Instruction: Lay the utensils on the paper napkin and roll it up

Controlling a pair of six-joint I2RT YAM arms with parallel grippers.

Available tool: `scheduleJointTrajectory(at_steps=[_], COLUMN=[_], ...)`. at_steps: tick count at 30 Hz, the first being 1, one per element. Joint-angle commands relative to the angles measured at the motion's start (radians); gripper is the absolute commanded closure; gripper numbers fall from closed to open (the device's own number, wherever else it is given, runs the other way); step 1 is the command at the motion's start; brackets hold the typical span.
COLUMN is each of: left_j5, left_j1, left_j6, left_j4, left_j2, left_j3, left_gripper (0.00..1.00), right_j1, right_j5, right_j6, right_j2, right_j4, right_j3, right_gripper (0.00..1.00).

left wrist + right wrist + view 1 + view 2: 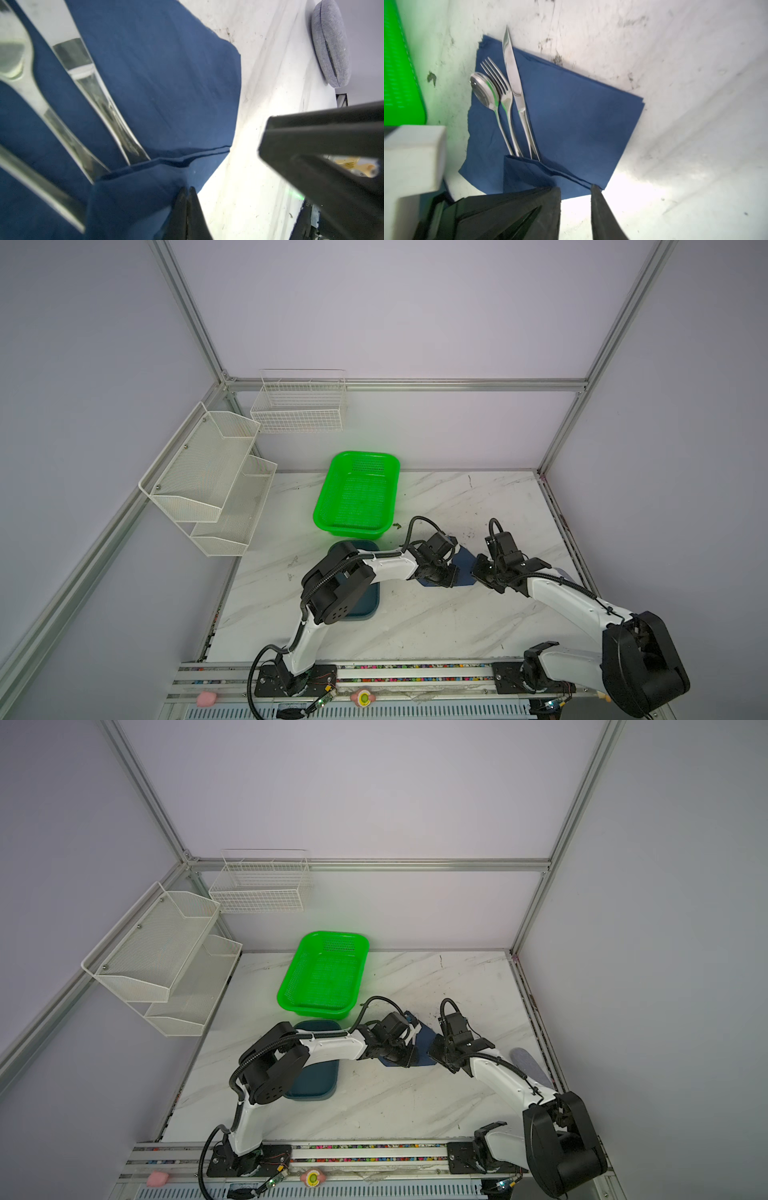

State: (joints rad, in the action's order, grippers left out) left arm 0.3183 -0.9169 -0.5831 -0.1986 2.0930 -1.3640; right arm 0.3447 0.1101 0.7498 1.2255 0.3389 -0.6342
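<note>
Napkin (pixel 571 116) lies flat on the table (pixel 675 124), right of the tray (pixel 370 605) and nearer than the green basket (pixel 357 493). Both arms meet over it.

The left arm reaches from its base toward the middle of the table. Its elbow is raised above the tray, its forearm runs about level, and its wrist bends down onto the napkin. The left gripper (pixel 187 199) has its jaws pressed together with no gap, and its tips sit at a folded-over corner of the napkin. Whether any paper is pinched between them cannot be told.

The right arm leans in from the right side, with its forearm sloping down and its wrist low. The right gripper (pixel 575 187) is just beside the same folded corner. Its jaws stand apart, and only the napkin's edge and bare table show in the gap between them.

The spoon (pixel 483 91), fork (pixel 500 83) and knife (pixel 512 72) lie side by side along one edge of the napkin, with their long axes nearly parallel and fanning out slightly at the heads. Their handle ends are tucked under the folded corner nearest the grippers. Their heads point away from both grippers, toward the napkin's far corner. The knife's tip reaches past that edge onto the table. The spoon's bowl partly overlaps the fork.
</note>
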Motion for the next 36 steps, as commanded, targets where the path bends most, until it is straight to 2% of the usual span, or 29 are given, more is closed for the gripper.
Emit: scheduleJointTrajectory(at_steps=[1, 4, 8, 12, 28, 36], left_j5=[0.004, 0.004, 0.016, 0.010, 0.008, 0.004], left_j1=[-0.002, -0.002, -0.003, -0.001, 0.000, 0.004], left_j6=[0.017, 0.017, 0.019, 0.021, 0.016, 0.018], left_j4=[-0.002, -0.002, 0.000, -0.002, 0.004, 0.000], left_j2=[-0.001, 0.000, -0.002, -0.009, -0.022, -0.031], left_j3=[-0.077, -0.077, -0.077, -0.072, -0.066, -0.056], left_gripper=[1.00, 1.00, 1.00, 1.00, 1.00, 1.00], right_j1=[-0.058, -0.132, -0.230, -0.278, -0.292, -0.292], right_j5=[-0.006, 0.024, 0.162, 0.277, 0.417, 0.442], right_j6=[0.011, -0.022, -0.106, -0.133, -0.057, -0.045], right_j2=[-0.023, -0.020, 0.005, 0.051, 0.221, 0.168], right_j4=[0.028, 0.007, -0.063, -0.116, -0.370, -0.400], right_j3=[0.027, 0.050, 0.069, 0.077, 0.197, 0.224], right_gripper=[0.69, 0.66, 0.63, 0.61, 0.62, 0.62])
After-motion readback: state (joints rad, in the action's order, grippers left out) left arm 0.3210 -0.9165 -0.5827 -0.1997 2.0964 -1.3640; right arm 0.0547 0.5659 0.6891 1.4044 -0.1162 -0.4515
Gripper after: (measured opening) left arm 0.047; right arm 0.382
